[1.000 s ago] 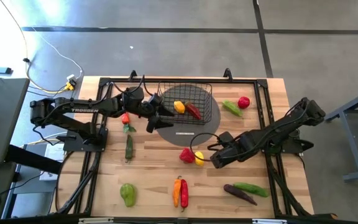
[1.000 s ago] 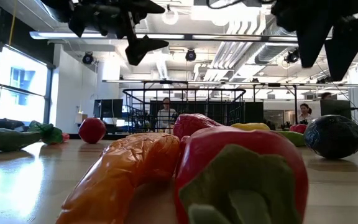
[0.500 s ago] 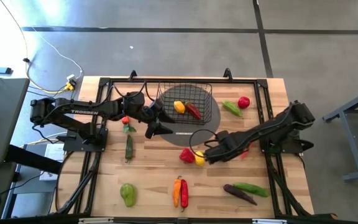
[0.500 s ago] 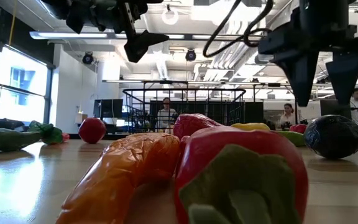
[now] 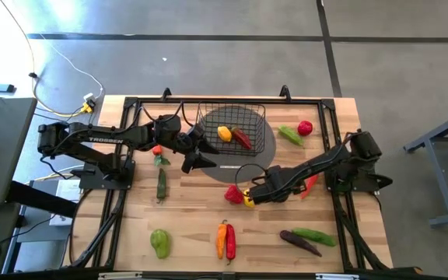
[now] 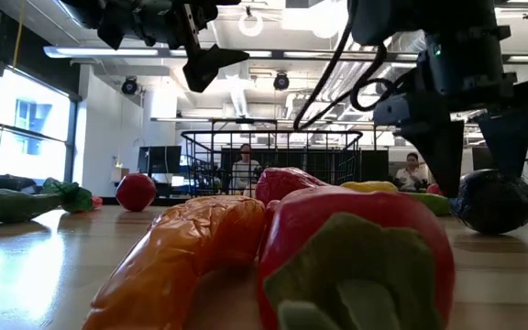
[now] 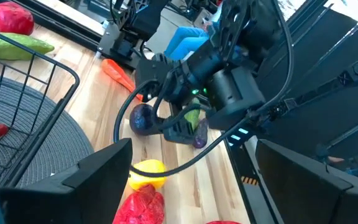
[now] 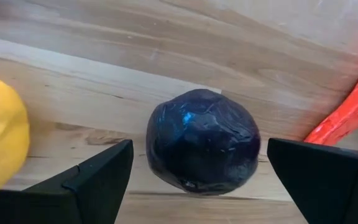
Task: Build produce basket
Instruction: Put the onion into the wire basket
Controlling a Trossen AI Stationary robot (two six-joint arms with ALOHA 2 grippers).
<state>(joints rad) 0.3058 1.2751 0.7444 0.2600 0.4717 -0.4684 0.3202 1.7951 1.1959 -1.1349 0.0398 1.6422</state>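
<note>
Right gripper [image 8: 194,186] spread wide, empty, straddling the purple ball [image 8: 202,142] dead centre; left gripper [image 5: 195,156] open near basket [image 5: 259,128].

I see a grey concrete floor [image 5: 208,19] crossed by dark seams around the wooden table [image 5: 193,218]. Beyond it, a bright window [image 6: 30,128], ceiling lights [image 6: 126,52], and seated people [image 6: 244,165].

A round, dark purple, glossy-skinned toy fruit [image 8: 202,142] lies on the pale wooden tabletop [image 8: 166,37] between the right gripper [image 8: 197,180]'s two dark, spread fingers [image 8: 98,180] — a yellow lemon [image 8: 0,140] sits at one edge, an orange-red pepper [image 8: 350,112] at the other.
</note>
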